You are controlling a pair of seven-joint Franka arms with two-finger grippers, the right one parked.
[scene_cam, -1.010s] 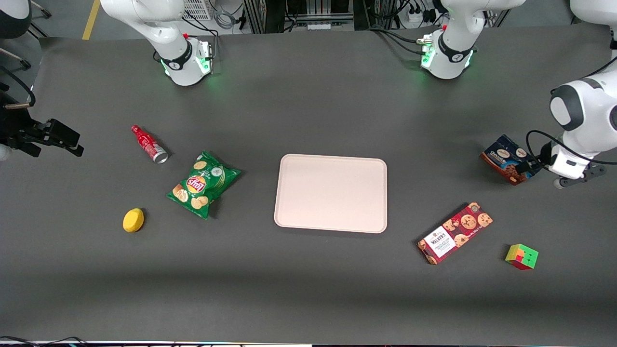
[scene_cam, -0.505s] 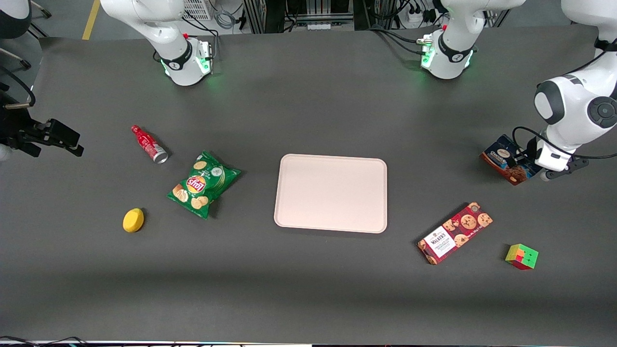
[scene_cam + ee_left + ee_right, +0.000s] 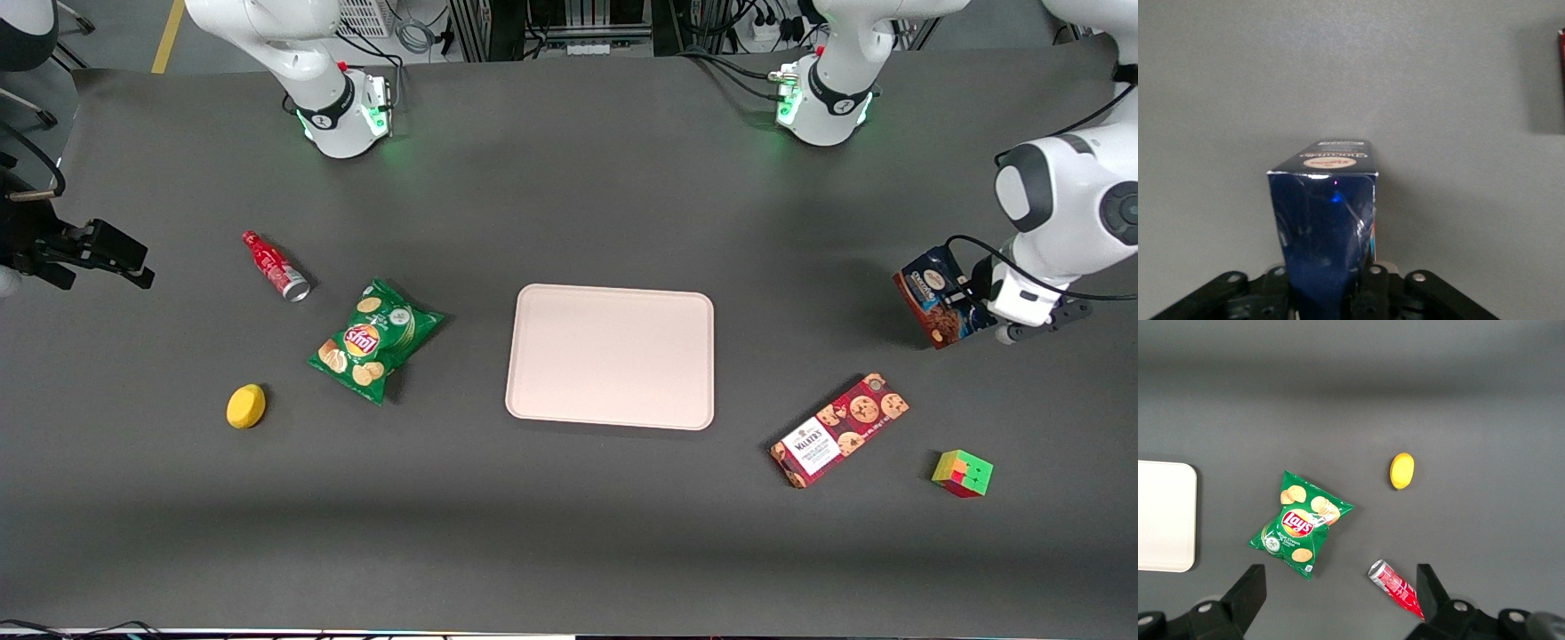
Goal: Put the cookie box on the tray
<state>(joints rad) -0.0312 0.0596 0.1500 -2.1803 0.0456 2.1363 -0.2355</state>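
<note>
The cookie box [image 3: 933, 298], navy and brown with round white-and-orange logos, is at the working arm's end of the table. My left gripper [image 3: 973, 307] is shut on it and holds it tilted on edge. In the left wrist view the box's navy face [image 3: 1328, 227] stands between the black fingers [image 3: 1375, 293] of the gripper [image 3: 1325, 293]. The pale pinkish-beige tray [image 3: 610, 356] lies flat at the table's middle, well apart from the box; its corner shows in the right wrist view [image 3: 1165, 517].
A longer red cookie box [image 3: 840, 429] and a colour cube [image 3: 962, 472] lie nearer the front camera than the gripper. A green chips bag [image 3: 375, 340], a red can [image 3: 276, 265] and a yellow object [image 3: 245, 405] lie toward the parked arm's end.
The gripper has closed on the cookie box and tipped it up from lying flat to standing on edge, shifting slightly toward the table's end.
</note>
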